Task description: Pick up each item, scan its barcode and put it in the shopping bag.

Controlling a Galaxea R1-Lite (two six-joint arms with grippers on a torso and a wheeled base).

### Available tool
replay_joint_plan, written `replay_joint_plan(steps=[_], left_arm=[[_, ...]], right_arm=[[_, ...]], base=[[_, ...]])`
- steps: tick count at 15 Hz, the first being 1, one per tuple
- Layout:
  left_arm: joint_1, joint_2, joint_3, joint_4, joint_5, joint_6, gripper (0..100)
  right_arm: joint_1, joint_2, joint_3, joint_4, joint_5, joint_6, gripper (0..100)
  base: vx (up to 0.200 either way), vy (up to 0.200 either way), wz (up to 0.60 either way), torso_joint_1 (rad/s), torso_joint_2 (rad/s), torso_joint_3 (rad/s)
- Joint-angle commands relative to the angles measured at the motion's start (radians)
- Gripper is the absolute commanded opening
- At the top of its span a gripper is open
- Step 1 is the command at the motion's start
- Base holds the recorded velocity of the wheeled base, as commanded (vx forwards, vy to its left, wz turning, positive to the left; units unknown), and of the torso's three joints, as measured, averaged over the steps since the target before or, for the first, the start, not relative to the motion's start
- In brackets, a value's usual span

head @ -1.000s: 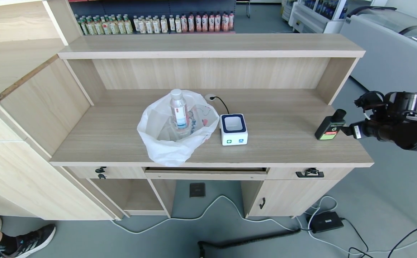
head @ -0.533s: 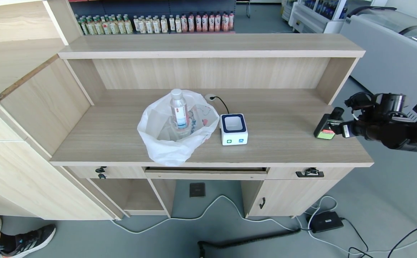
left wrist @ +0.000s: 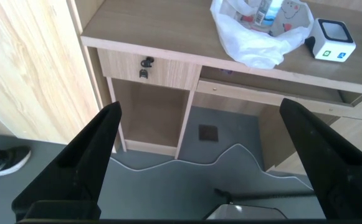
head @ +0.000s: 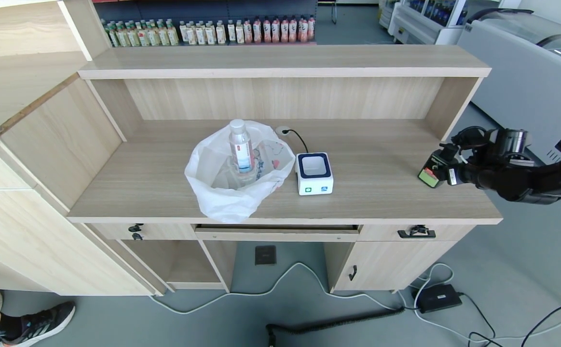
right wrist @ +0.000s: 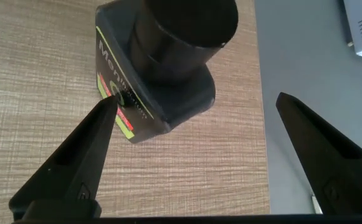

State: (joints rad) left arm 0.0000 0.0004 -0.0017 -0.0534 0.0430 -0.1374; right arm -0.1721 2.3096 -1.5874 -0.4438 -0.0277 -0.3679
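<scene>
Step in hand: by my judgement, grasping the dark bottle [head: 433, 172], 1 item not yet scanned.
Dark bottle: on the counter [head: 381, 159] at its right end, at 3 o'clock from the scanner [head: 314, 173], black cap toward the wrist.
Right claw: the right gripper [right wrist: 196, 102] is spread wide and empty, with 1 finger on each side of the bottle; I cannot tell whether they touch it.
Doing it well: centre the body between the fingers and close below the cap. Leave the label clear for the scanner window.
Right arm pose: comes in from 3 o'clock, forearm low over the counter's end.
Left claw: the left gripper [left wrist: 200, 109] is spread and empty, off the counter's front at 7 o'clock from the shopping bag [head: 234, 188].
Bag: at 9 o'clock from the scanner, a water bottle [head: 240, 147] upright inside.
</scene>
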Motion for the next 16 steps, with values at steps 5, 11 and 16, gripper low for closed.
replay_joint_plan(steps=[5,11,16], left_arm=[[0.000,0.000,0.000,0.000,0.002,-0.001,100],[0.000,0.000,0.000,0.000,0.000,-0.001,100],[0.000,0.000,0.000,0.000,0.000,-0.001,100]], right_arm=[[0.046,0.028,-0.017,-0.018,0.003,0.078,100],[0.059,0.079,-0.089,-0.030,0.005,0.078,100],[0.069,0.116,-0.132,-0.030,0.031,0.078,100]], base=[[0.000,0.000,0.00,0.000,0.00,0.000],[0.000,0.000,0.00,0.000,0.00,0.000],[0.000,0.000,0.00,0.000,0.00,0.000]])
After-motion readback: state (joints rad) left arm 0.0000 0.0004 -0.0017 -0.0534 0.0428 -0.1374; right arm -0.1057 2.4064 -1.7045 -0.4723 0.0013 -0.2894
